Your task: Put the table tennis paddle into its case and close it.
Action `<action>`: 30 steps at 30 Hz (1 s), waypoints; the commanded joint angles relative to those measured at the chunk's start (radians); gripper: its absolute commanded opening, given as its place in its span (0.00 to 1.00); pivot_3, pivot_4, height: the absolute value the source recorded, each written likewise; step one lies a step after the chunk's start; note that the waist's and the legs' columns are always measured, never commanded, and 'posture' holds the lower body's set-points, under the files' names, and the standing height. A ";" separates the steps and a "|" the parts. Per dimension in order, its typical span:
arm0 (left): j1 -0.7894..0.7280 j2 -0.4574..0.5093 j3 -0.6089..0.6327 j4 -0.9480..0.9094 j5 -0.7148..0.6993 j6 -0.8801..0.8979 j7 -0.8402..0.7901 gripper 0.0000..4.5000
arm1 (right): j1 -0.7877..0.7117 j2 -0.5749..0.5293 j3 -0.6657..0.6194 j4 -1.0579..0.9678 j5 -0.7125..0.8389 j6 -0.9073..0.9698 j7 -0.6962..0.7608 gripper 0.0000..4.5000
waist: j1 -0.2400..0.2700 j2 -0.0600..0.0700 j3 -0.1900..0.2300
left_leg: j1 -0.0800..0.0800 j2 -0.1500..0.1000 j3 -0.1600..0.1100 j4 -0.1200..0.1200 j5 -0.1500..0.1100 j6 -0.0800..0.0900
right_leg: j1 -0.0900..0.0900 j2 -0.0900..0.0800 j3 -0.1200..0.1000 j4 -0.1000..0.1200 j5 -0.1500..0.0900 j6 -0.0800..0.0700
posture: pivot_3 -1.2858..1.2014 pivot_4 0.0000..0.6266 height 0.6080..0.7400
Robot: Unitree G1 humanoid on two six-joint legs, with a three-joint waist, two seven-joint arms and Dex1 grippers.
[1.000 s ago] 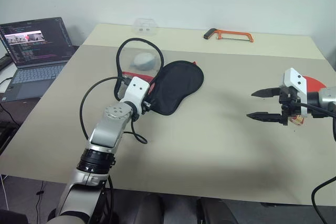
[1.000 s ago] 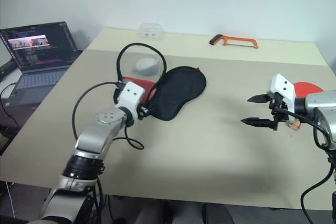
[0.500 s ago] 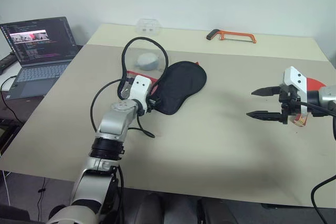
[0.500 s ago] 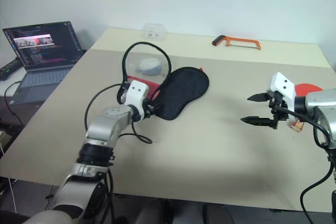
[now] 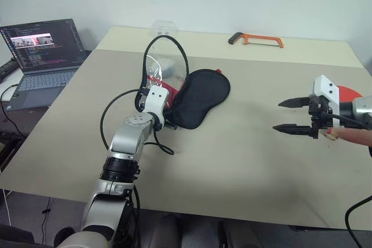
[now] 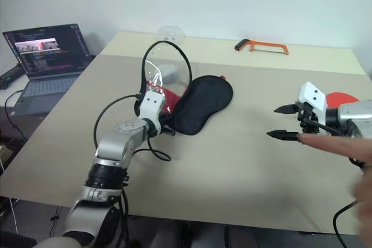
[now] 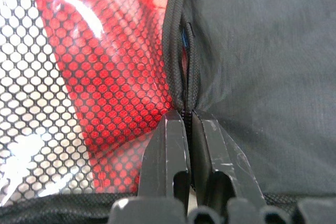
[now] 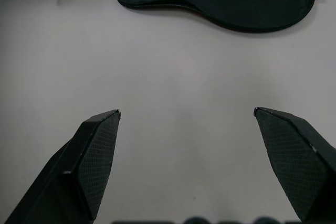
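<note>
Lying open on bench: case [image 5: 197,97], black lining up, left-centre of the bench [image 5: 244,155], red outer half with mesh pocket under/beside it at the left arm
Case edge: black zip edging, pinched by left claw, seen close in left wrist view [image 7: 181,66]
Left claw: [image 7: 189,129] fingers pressed together on the case edge, at the near-left end of the pouch [image 5: 165,121]
Paddle: [image 5: 349,92] red face partly hidden behind right arm, far right of bench, well apart from case
Right claw: [image 5: 293,115] wide, nothing between the fingers, hovering over bare bench right of centre, pointing toward the case
Person's hand: [image 6: 337,145] a finger reaches in from right edge, just beside right claw
Cable: [image 5: 165,56] black curve out to the left of the left forearm
Clear box: [image 5: 163,27] far edge of bench
Hacksaw: [image 5: 256,39] orange frame, far edge, right of clear box
Laptop: [image 5: 38,56] open, left of bench
</note>
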 commanded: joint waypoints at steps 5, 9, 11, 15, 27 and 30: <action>-0.034 -0.175 0.009 -0.050 -0.027 0.045 0.097 0.01 | -0.019 -0.015 -0.030 -0.026 0.016 -0.004 -0.002 1.00 | 0.020 0.000 0.000 | 0.000 -0.001 0.000 0.000 0.000 0.000 | 0.001 0.000 0.000 0.000 0.000 0.000 | 0.52 0.24 1.00; -0.063 -0.255 -0.022 -0.030 -0.010 0.013 0.125 0.01 | -0.018 -0.018 -0.033 -0.033 0.018 -0.001 -0.002 1.00 | 0.032 0.000 0.000 | -0.001 -0.001 -0.001 0.001 0.000 0.000 | 0.001 0.000 -0.001 -0.001 0.000 0.000 | 0.52 0.24 1.00; -0.072 -0.284 -0.035 -0.020 -0.011 0.007 0.126 0.01 | -0.017 -0.019 -0.033 -0.036 0.019 0.001 -0.002 1.00 | 0.031 0.000 0.000 | -0.001 -0.001 0.000 0.001 0.000 0.000 | 0.000 0.000 0.000 -0.001 0.000 0.000 | 0.52 0.24 1.00; -0.102 -0.352 -0.075 0.037 0.003 -0.041 0.147 0.01 | -0.011 -0.027 -0.040 -0.040 0.020 0.003 0.001 1.00 | 0.025 0.000 0.000 | -0.001 -0.001 0.000 0.000 0.000 0.000 | 0.000 0.000 0.000 -0.001 0.000 0.000 | 0.52 0.24 1.00; -0.252 -0.539 -0.117 0.361 0.024 -0.277 0.278 0.01 | -0.001 -0.039 -0.049 -0.063 0.027 0.016 -0.003 1.00 | 0.023 0.000 0.000 | 0.000 -0.003 0.001 0.000 0.000 0.000 | 0.000 0.000 0.000 -0.001 0.000 0.000 | 0.52 0.24 1.00; -0.286 -0.579 -0.125 0.435 0.006 -0.322 0.297 0.01 | -0.001 -0.042 -0.050 -0.070 0.029 0.022 -0.003 1.00 | 0.023 0.000 0.000 | 0.000 -0.004 0.000 0.000 0.000 0.000 | 0.001 0.000 0.000 -0.001 0.000 0.000 | 0.52 0.24 1.00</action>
